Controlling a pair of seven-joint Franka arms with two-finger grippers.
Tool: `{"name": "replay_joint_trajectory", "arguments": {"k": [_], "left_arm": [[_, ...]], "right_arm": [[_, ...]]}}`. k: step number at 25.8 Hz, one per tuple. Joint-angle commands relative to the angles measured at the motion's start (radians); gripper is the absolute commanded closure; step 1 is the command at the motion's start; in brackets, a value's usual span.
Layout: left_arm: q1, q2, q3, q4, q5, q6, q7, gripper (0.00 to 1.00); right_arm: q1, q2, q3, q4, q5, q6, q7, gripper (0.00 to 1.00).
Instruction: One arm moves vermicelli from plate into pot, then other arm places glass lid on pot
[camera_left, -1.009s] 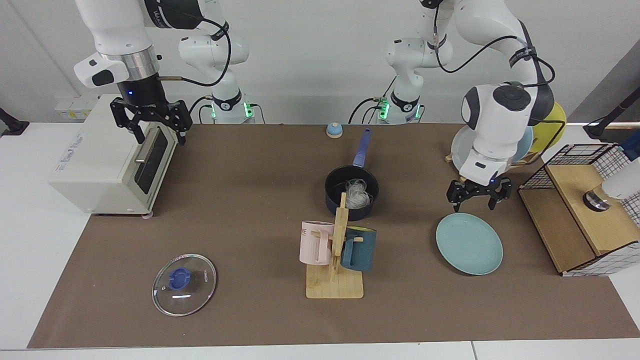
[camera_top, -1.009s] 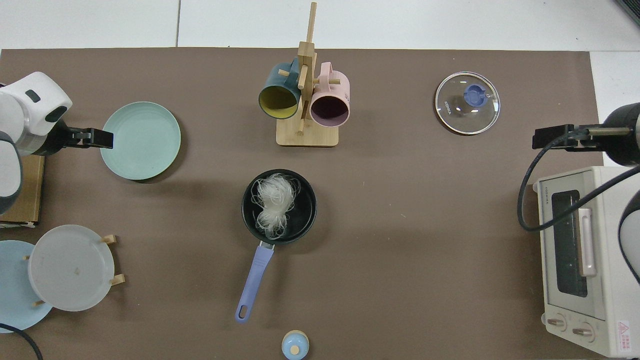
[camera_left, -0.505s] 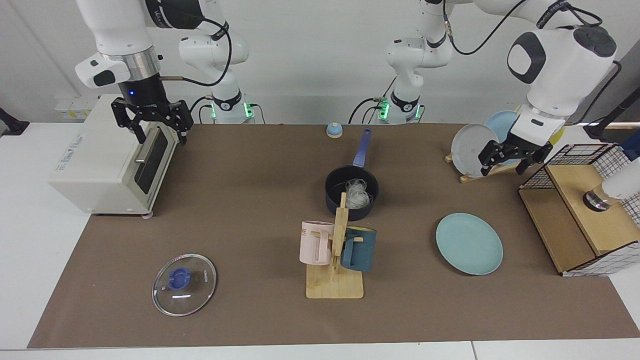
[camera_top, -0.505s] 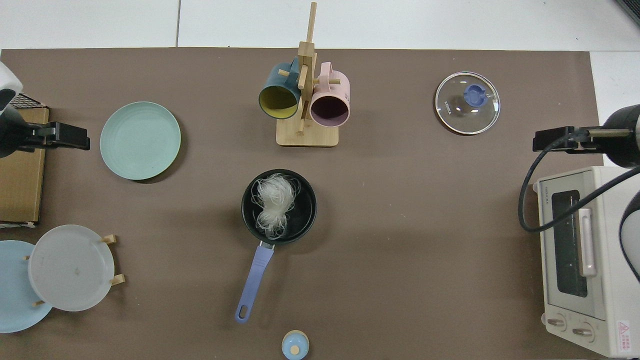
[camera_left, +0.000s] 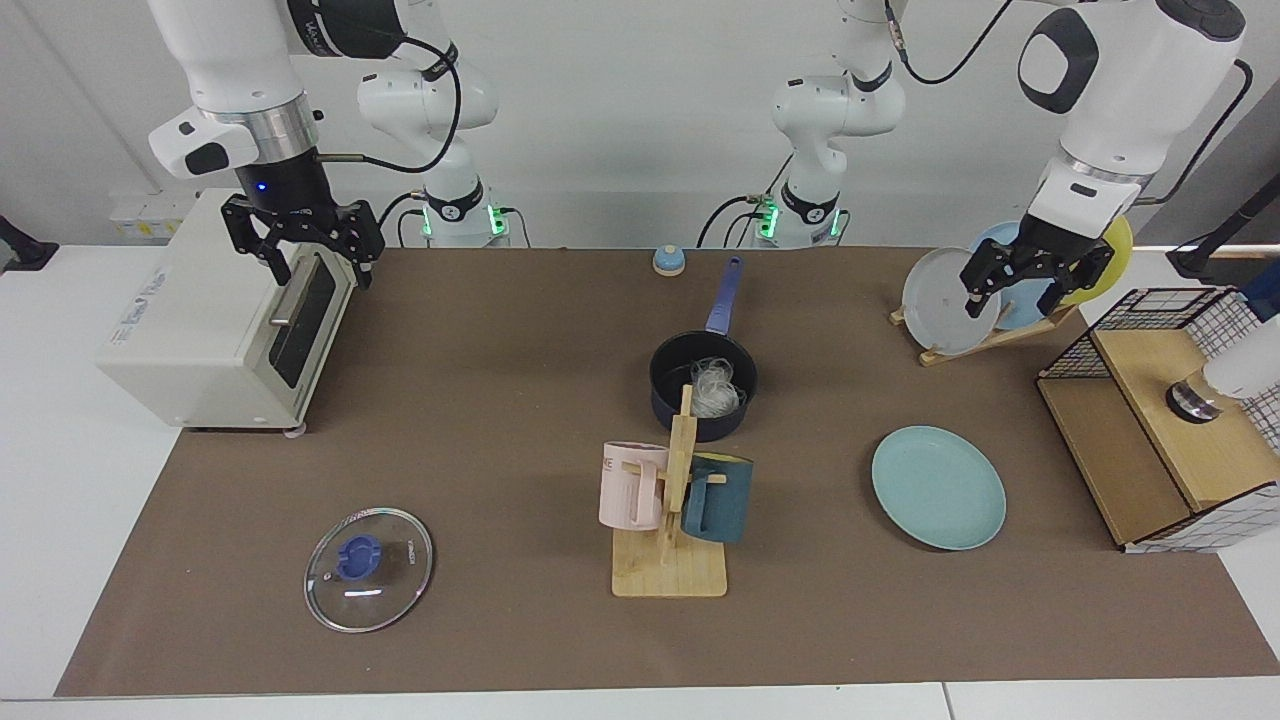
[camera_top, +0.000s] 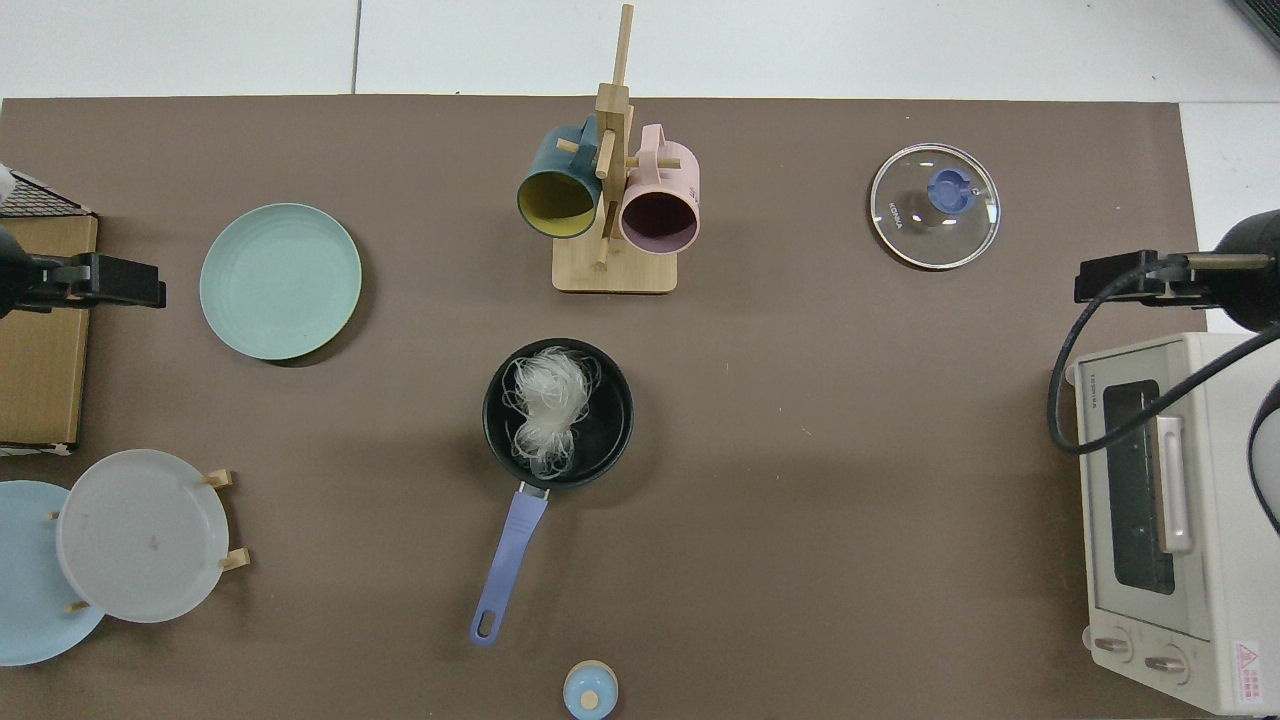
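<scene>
Vermicelli (camera_left: 714, 385) sits in pot (camera_left: 668, 400) mid-frame, plate (camera_left: 938, 487) lower right is bare, so the lid step is next. Lid (camera_left: 368, 568) lies flat lower left, well apart from pot. Right gripper (camera_left: 300, 240) upper left by toaster (camera_left: 215, 320), fingers spread, empty. Left gripper (camera_left: 1035, 268) upper right, parted, empty, waiting. Advice: drop straight onto blue knob (camera_left: 358, 556), pinch centred, lift level, clear mug rack (camera_left: 672, 520), seat rim square on pot
</scene>
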Motion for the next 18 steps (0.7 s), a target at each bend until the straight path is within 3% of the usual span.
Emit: {"name": "replay_joint_trajectory", "arguments": {"k": [1, 9, 18], "left_arm": [[-0.01, -0.015, 0.004, -0.018, 0.012, -0.005, -0.008, 0.0], [-0.01, -0.017, 0.004, -0.018, 0.014, -0.061, 0.008, 0.0], [-0.007, -0.026, -0.001, -0.022, 0.009, -0.073, 0.005, 0.0]], "right_arm": [[-0.019, 0.115, 0.005, 0.111, 0.015, -0.015, -0.037, 0.02], [-0.033, 0.3, -0.001, 0.318, 0.004, -0.025, -0.034, 0.01], [-0.039, 0.439, 0.002, 0.384, 0.013, 0.012, -0.032, 0.01]]}}
